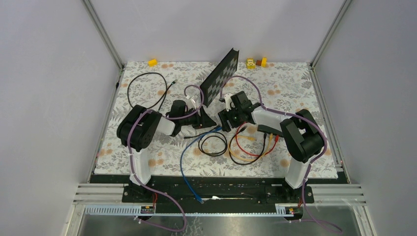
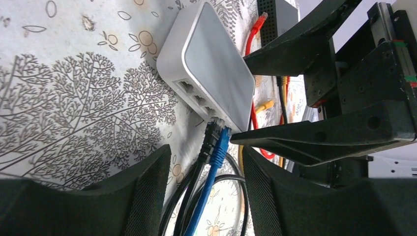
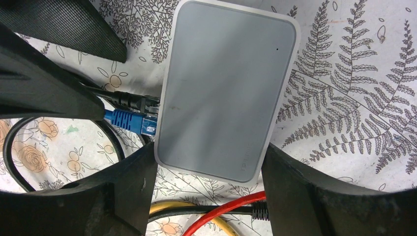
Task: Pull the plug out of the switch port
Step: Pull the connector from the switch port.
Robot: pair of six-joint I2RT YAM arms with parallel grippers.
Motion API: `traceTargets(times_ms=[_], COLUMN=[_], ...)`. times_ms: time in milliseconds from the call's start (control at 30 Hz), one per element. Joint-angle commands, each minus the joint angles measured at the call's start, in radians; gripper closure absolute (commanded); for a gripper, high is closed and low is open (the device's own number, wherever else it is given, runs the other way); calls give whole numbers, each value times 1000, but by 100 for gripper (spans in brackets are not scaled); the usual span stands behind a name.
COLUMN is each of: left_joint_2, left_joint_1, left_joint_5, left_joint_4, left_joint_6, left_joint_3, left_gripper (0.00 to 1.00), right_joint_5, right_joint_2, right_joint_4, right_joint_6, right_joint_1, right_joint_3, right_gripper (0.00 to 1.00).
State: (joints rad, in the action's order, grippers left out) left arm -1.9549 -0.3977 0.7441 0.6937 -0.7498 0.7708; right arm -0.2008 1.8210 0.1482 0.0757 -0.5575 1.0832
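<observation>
The left claw [image 2: 205, 153] stands spread, its fingers either side of the blue plug [image 2: 221, 141] and the black plug [image 2: 211, 129] just behind the sockets, touching neither; the right claw [image 3: 207, 152] looks pressed on both long sides of the switch [image 3: 226, 83], a pale box held tilted above the flowered cloth [image 3: 344, 73] mid-table; both plugs sit side by side in its narrow edge. Closing here could pinch both leads together, or catch cable rather than plug body and strain the wire; if the latch is not pressed, the pull may drag the smooth box out of the right claw's hold.
</observation>
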Motion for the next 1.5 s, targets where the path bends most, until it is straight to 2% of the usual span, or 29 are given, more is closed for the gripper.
traceTargets(times_ms=[0,667,1467], left_joint_2=[-45,-158,-179], left_joint_1=[-13,-49,-48], left_joint_5=[18,-45,-61], left_joint_4=[91,334,371], left_joint_6=[-71,-242,-273], left_joint_3=[6,-32,-15], left_gripper=[42,60,64], right_joint_5=[-15,-40,-58], right_joint_2=[5,9,6], right_joint_4=[-52,-68,-67], right_joint_6=[-28,-31,-22], right_joint_1=[-8,-8,-8], right_joint_3=[4,-17,-23], right_gripper=[52,52,52])
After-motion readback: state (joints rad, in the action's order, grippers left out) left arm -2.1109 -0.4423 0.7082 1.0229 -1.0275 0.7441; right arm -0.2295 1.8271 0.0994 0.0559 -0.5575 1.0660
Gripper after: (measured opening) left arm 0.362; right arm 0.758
